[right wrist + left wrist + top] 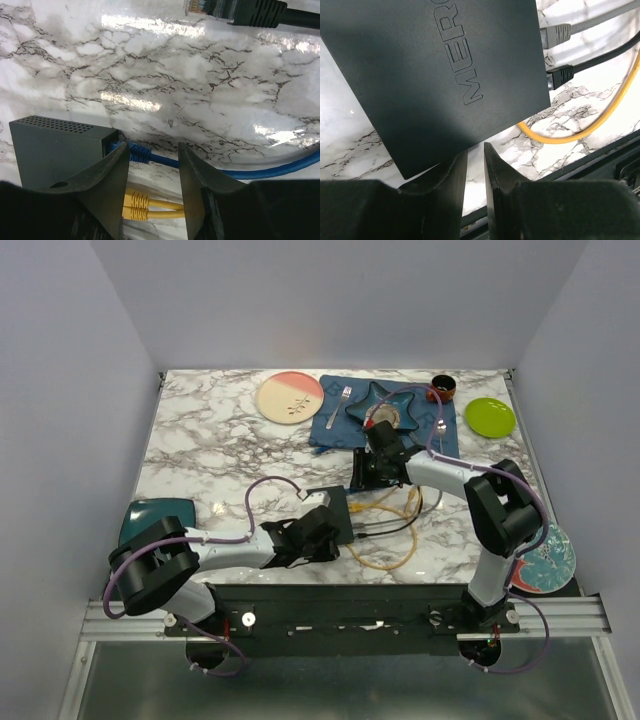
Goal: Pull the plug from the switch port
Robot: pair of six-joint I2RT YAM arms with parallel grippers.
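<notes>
Switch (pixel 332 512) lies flat on marble worktop (pixel 210 455), near front edge, between both arms. Left fingers (pixel 455 185) nearly closed at switch corner, grasping nothing. Right fingers (pixel 112 175) released, astride blue plug (pixel 139 152) seated in switch port. Yellow plugs (pixel 135 206) below.

Bright even overhead light, glare streaks on marble table (pixel 165 65), soft shadows, near pincer fingers (pixel 451 195) blurred
</notes>
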